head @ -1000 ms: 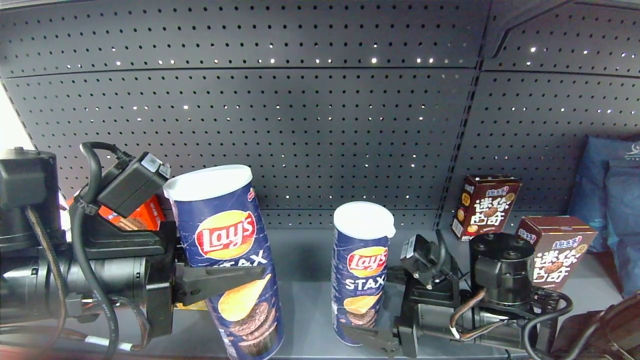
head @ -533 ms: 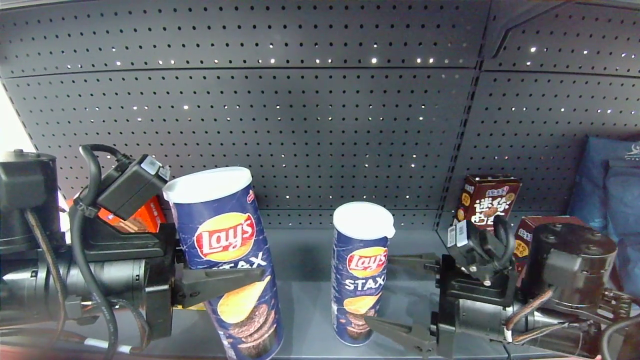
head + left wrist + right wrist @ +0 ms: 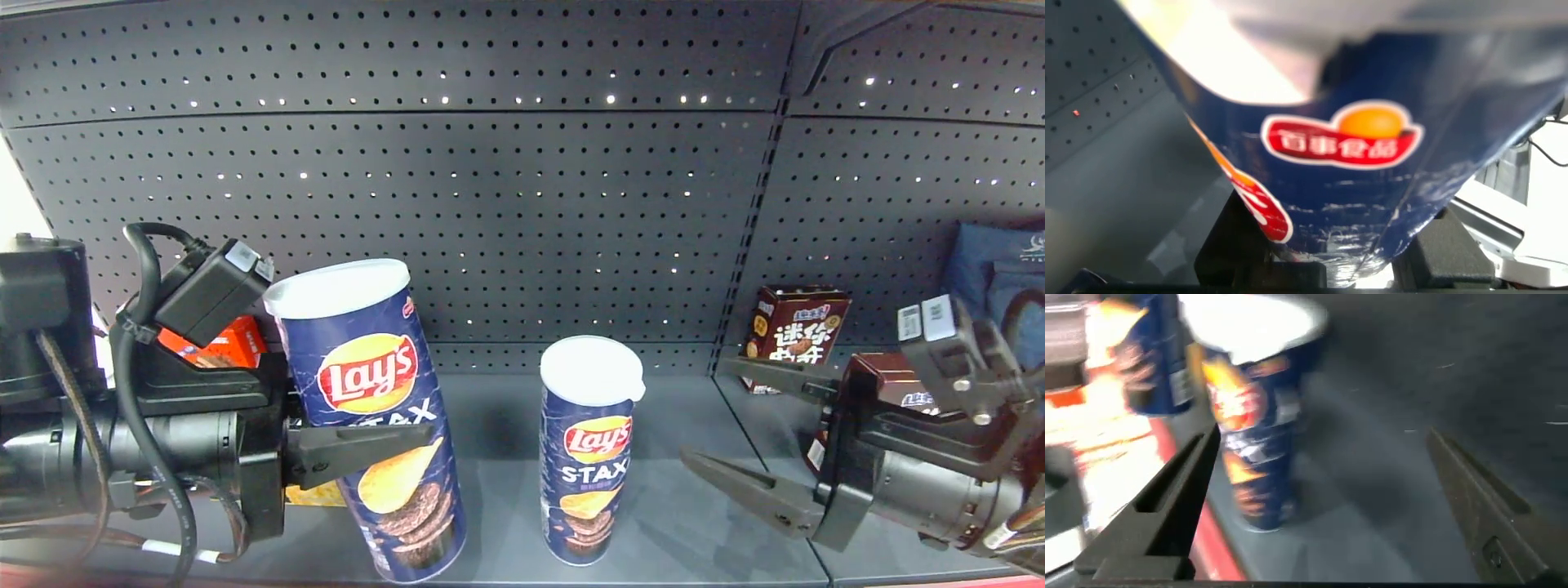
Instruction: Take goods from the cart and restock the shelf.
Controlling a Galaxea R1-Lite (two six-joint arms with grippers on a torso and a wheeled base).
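Note:
Two blue chip cans with white lids are in the head view. My left gripper (image 3: pixel 384 437) is shut on the larger-looking near can (image 3: pixel 367 416), holding it slightly tilted over the shelf's front left; one finger (image 3: pixel 359 451) crosses its label. The same can (image 3: pixel 1355 163) shows close up in the left wrist view. The second can (image 3: pixel 589 449) stands upright on the shelf floor (image 3: pixel 506 408), free of any grip. My right gripper (image 3: pixel 704 411) hangs open to its right, apart from it. In the right wrist view that can (image 3: pixel 1253 425) stands beyond the spread fingers (image 3: pixel 1167 506).
Two brown snack boxes (image 3: pixel 796 327) (image 3: pixel 898 380) stand behind the right gripper, past the shelf divider (image 3: pixel 747 269). Blue bags (image 3: pixel 992 269) fill the far right. An orange box (image 3: pixel 216 343) sits behind the left arm. A pegboard wall (image 3: pixel 506 204) closes the back.
My right gripper has drawn back from the standing can to the right, fingers wide. The left gripper has kept hold of its can.

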